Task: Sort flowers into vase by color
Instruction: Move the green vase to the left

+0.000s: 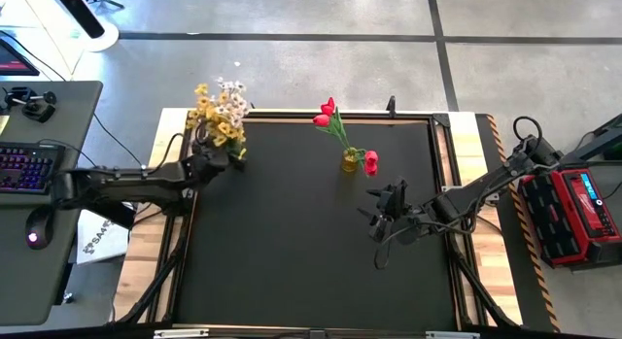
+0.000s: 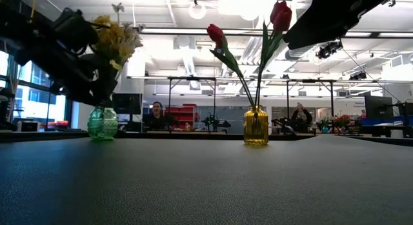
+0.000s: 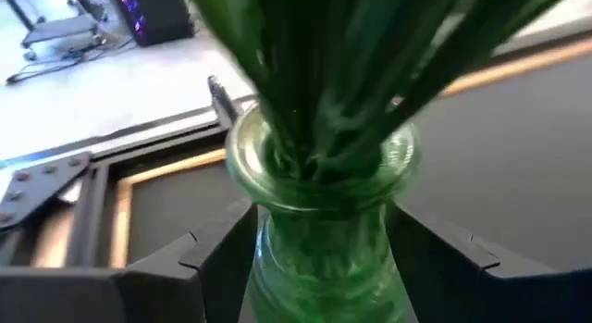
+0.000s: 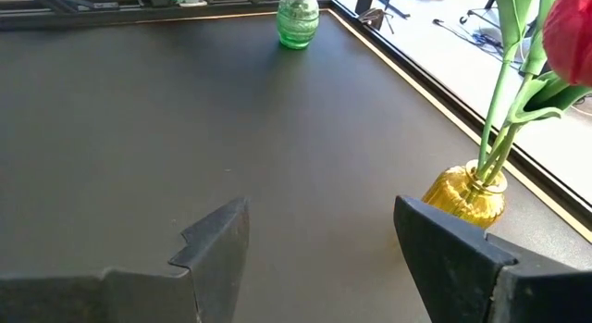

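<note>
The yellow and white artificial flowers (image 1: pixel 222 111) are seated in the green ribbed glass vase (image 3: pixel 319 212) at the table's far-left corner. The vase is straddled by the left gripper (image 3: pixel 338 254), fingers wide, nothing held; careless withdrawal could topple it. The right gripper (image 1: pixel 386 211) is parked open near the yellow glass vase (image 1: pixel 350 162) of red tulips (image 1: pixel 327 112).

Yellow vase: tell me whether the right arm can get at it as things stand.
Probably yes. The right gripper is open, holds nothing and sits beside the yellow vase, with bare mat between; only the leaning red tulips might brush it.
</note>
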Action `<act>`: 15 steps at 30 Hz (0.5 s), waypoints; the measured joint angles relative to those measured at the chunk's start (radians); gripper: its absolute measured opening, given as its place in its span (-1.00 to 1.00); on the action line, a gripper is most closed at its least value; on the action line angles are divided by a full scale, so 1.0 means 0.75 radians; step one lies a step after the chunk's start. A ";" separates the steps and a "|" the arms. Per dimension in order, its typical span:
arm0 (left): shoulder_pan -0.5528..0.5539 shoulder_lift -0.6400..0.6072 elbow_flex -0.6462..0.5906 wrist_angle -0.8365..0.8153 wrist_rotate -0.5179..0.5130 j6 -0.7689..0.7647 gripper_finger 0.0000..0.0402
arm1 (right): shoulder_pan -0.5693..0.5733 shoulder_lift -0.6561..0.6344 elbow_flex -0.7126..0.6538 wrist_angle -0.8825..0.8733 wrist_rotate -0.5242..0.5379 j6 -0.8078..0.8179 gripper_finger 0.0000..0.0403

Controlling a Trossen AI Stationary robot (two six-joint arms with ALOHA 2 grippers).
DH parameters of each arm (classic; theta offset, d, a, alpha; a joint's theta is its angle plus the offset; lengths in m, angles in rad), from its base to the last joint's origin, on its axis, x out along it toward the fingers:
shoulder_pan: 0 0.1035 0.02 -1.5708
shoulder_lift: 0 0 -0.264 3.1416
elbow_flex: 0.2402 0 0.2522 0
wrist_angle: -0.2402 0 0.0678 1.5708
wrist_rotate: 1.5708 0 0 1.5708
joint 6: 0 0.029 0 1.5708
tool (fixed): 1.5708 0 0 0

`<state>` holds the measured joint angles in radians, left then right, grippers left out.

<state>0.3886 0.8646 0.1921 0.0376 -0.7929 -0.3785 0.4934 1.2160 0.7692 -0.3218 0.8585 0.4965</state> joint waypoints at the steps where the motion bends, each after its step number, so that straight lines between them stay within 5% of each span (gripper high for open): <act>1: -0.006 0.000 0.033 -0.086 -0.005 -0.021 0.12 | 0.000 0.000 0.000 0.000 0.000 0.000 0.26; 15: -0.094 0.000 0.400 -0.998 0.021 -0.306 0.12 | 0.000 0.000 0.000 0.000 0.002 -0.010 0.26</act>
<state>0.3179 0.8646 0.4921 -0.7106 -0.7774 -0.6081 0.4934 1.2160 0.7692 -0.3218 0.8597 0.4889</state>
